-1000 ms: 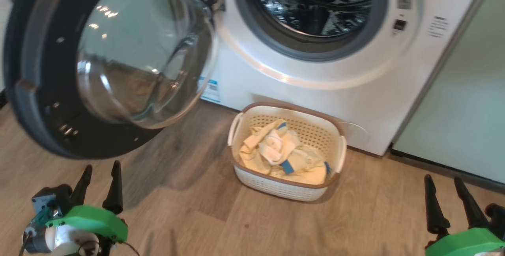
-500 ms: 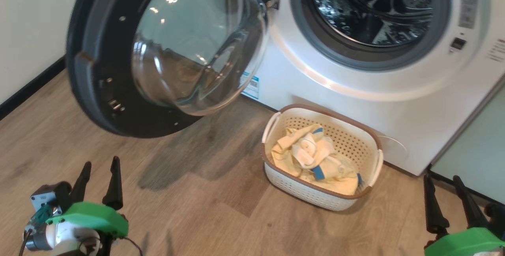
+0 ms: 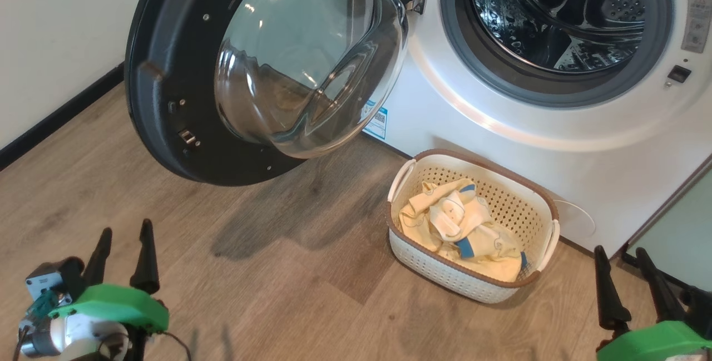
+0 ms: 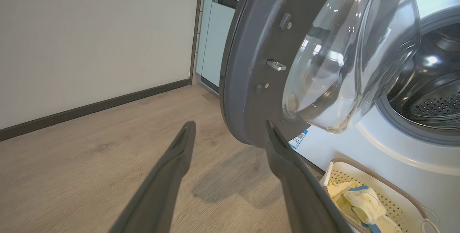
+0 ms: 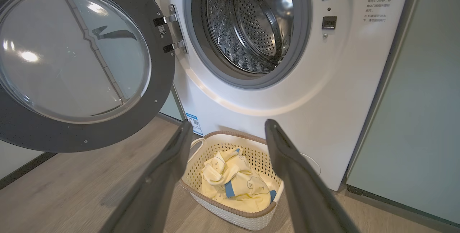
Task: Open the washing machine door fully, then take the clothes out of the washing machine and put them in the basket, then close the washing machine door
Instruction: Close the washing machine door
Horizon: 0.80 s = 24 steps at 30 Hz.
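1. The wooden floor (image 3: 250, 272) carries everything. A broad bare stretch of it runs from the skirting of the pale wall (image 3: 55, 44) on the left to the basket.
2. The washing machine (image 3: 478, 144) stands at the far edge of the floor, beside a pale green cabinet (image 5: 424, 100) on its right. Its grey-rimmed drum mouth (image 3: 562, 27) gapes uncovered, showing bare steel.
3. The washing machine door (image 3: 167, 83) is swung wide to the left on its hinge. Its glass bowl bulges toward the robot and its lower rim hangs clear above the floor.
4. The basket (image 3: 445, 276) sits on the floor just beside the machine's front panel, below the drum mouth and right of the door's swing. Whether it touches the panel cannot be told.
5. The clothes (image 3: 461, 227) lie heaped inside the basket, cream-yellow with blue patches, below its brown rim.
6. The left gripper (image 3: 125, 226) hovers low at the near left of the floor, fingers apart and empty. They point up toward the door's lower rim, with bare floor between.
7. The right gripper (image 3: 618, 250) hovers at the near right, fingers apart and empty. It points toward the machine's right corner, with the basket to its left.
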Motion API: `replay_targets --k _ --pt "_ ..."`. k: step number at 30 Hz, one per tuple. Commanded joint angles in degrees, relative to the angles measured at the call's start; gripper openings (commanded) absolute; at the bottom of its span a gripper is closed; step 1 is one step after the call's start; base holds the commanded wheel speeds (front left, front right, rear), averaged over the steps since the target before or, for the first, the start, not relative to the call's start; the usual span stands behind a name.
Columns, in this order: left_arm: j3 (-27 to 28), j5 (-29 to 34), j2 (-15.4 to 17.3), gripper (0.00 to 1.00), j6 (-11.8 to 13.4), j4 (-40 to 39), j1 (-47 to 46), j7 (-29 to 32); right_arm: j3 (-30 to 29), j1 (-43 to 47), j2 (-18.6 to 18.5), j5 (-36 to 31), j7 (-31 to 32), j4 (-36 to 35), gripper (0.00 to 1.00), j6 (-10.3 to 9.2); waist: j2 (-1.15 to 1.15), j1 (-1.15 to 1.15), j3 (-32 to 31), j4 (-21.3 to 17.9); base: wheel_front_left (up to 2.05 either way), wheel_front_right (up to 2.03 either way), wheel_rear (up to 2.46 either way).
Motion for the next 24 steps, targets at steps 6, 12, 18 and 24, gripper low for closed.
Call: replay_targets --k 6,12,18,24 --pt "3.0 -1.1 1.0 0.12 -0.1 -2.4 -2.3 -0.4 1.2 -2.8 -1.3 -0.1 -0.5 -1.7 1.00 0.20 0.00 0.00 -0.1 -0.6 0.00 0.00 0.00" --pt "4.1 -10.9 1.8 0.00 -0.1 -2.8 -3.8 -0.4 1.4 -2.8 -1.5 0.0 -0.5 -1.6 1.00 0.20 0.00 0.00 0.0 -1.4 0.00 0.00 0.00" --pt "6.1 -26.0 6.3 0.00 -0.1 -1.4 -7.9 2.7 1.9 -3.0 -2.5 0.0 -0.5 -1.5 1.00 0.20 0.00 0.00 0.8 -2.5 0.00 0.00 0.00" --pt "10.4 -40.4 11.3 0.00 -0.1 3.8 -14.6 8.6 1.9 -3.2 -3.3 0.0 -0.5 -1.7 1.00 0.20 0.00 0.00 2.4 -3.7 0.00 0.00 0.00"
